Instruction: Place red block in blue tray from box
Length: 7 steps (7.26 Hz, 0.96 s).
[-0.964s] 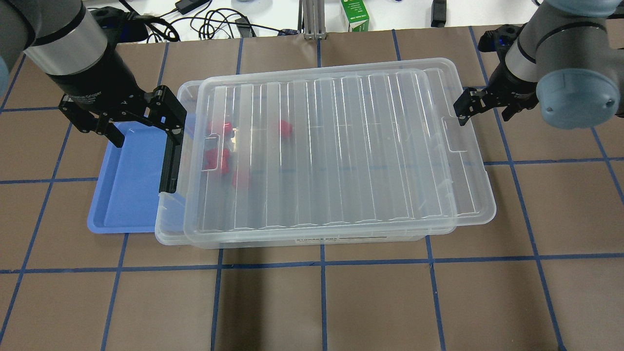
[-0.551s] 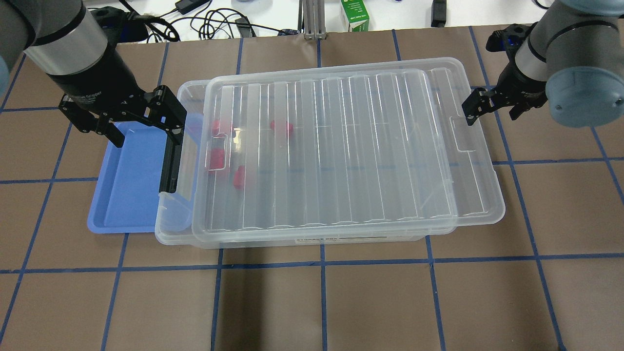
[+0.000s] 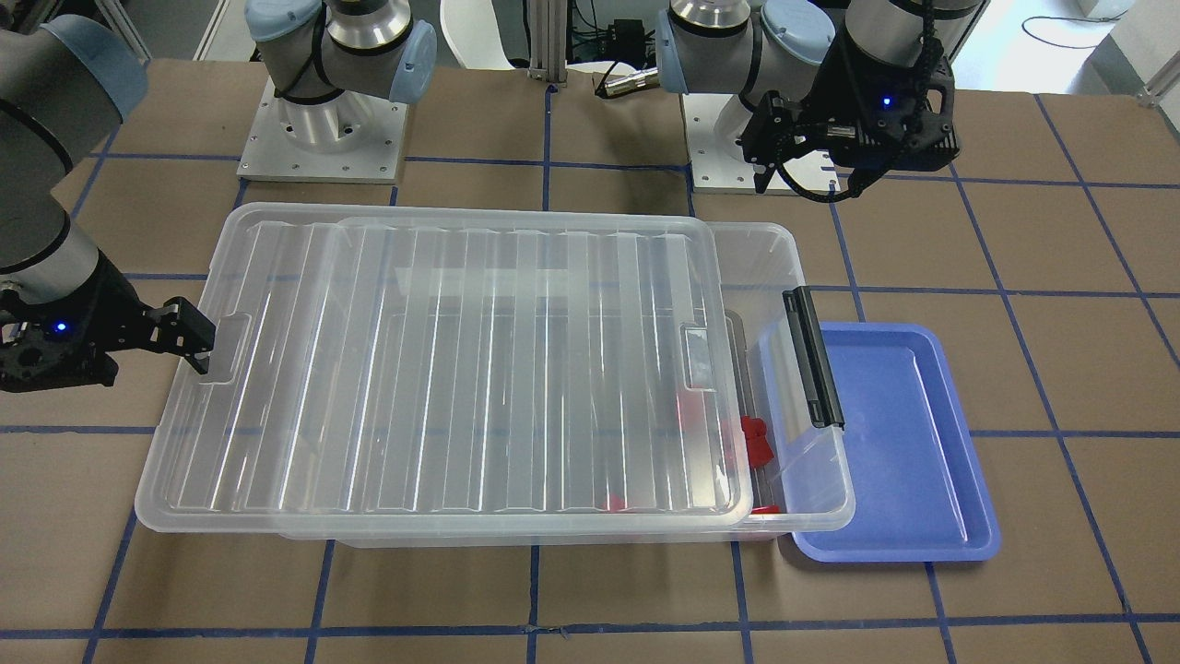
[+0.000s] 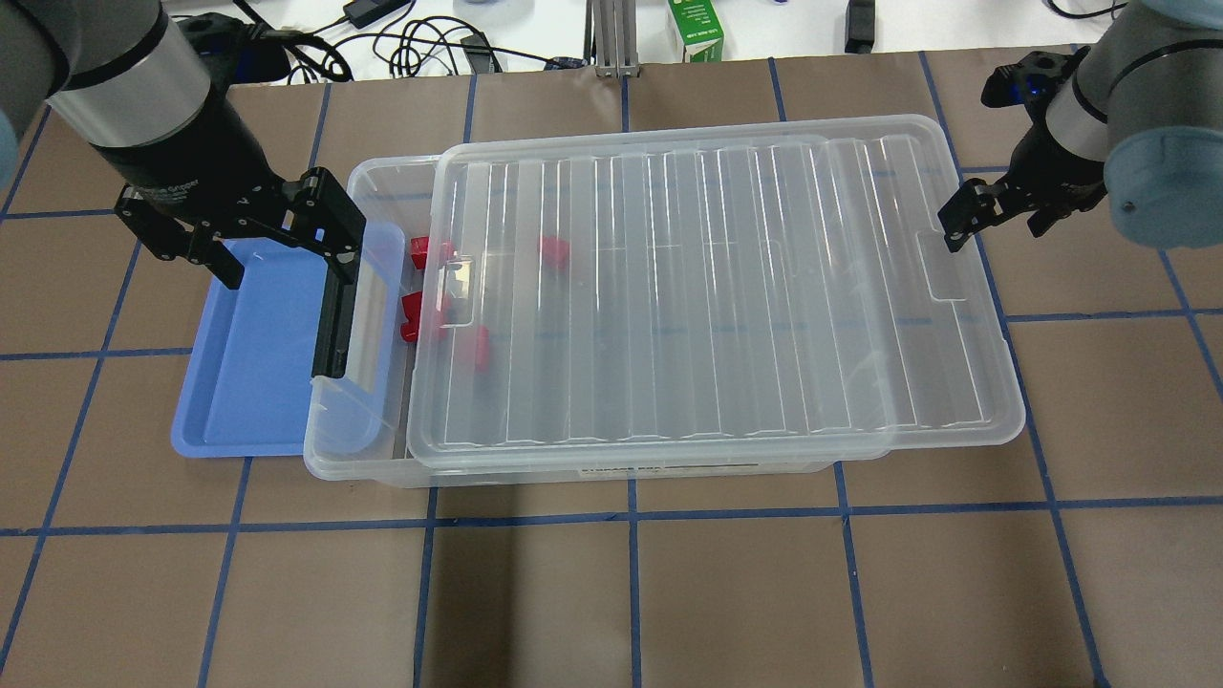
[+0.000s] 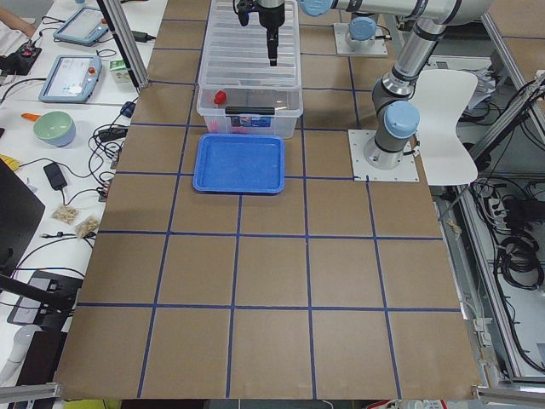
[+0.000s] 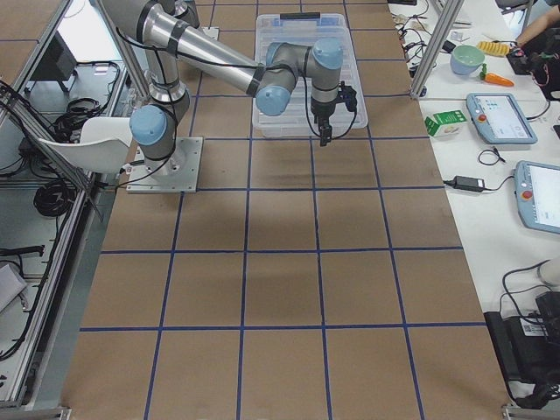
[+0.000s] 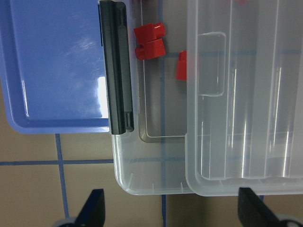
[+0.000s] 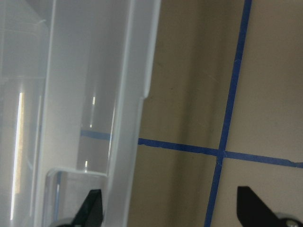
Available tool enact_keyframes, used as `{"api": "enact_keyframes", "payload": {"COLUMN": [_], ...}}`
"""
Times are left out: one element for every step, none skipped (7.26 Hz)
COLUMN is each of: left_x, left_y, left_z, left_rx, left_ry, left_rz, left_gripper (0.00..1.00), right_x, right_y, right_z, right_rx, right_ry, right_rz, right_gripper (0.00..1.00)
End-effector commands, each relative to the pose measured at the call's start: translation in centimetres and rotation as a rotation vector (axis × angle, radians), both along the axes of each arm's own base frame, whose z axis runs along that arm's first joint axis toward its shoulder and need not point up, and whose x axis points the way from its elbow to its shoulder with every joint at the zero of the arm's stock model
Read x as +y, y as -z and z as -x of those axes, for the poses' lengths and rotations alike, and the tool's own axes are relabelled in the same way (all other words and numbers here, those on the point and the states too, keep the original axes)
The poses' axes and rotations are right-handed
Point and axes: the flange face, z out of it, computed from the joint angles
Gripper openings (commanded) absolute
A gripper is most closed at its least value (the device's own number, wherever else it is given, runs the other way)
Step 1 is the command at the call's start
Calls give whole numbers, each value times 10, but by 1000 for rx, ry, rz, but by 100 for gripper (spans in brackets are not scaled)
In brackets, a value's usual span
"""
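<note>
legible text: none | box label (image 4: 659, 469): blurred | carton (image 4: 696, 29) print: unreadable

Two views set steeply over the desk (image 4: 764, 592), one behind the robot, one facing it, two far at the ends, wrist views close, box (image 4: 344, 435) shared.

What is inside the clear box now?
Red blocks lie at the box's uncovered end; more show dimly through the lid, which covers most of the box. Their exact shapes under it cannot be told.

Bright red block (image 4: 418, 251), soft blue tray (image 4: 253, 382), see-through box (image 4: 355, 451) with a stripy clear lid (image 4: 717, 287) and black handle (image 4: 334, 306), brown table (image 4: 669, 592) with blue lines.
</note>
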Motion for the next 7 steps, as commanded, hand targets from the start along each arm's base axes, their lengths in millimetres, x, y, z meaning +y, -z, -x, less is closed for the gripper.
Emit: {"api": "enact_keyframes", "payload": {"left_x": [0,0,-2,-11,-16,-18,-20], "left_y": [0,0,1,3,4,4,4], "left_z": [0,0,0,0,-1,-1,-2], "left_rx": [-1,-1,1,0,4,1,1], "left_ry": [0,2,1,0,4,-2,-3], "left_rz": [1,0,3,29,47,49,53], "left_gripper": [100,100,100,100,100,100,100], "right_x": [1,2,3,2,3,7,9], "right_y": [-2,-1,-2,-2,-3,-3,-4], "right_z": [23,35,40,42,51,73,84], "right_rx": [2,3,5,8,9,8,8], "right_ry": [-2,-4,4,-16,-4,24,18], "right_rz": [1,0,0,6,6,2,2], "right_gripper": [100,100,100,100,100,100,100]}}
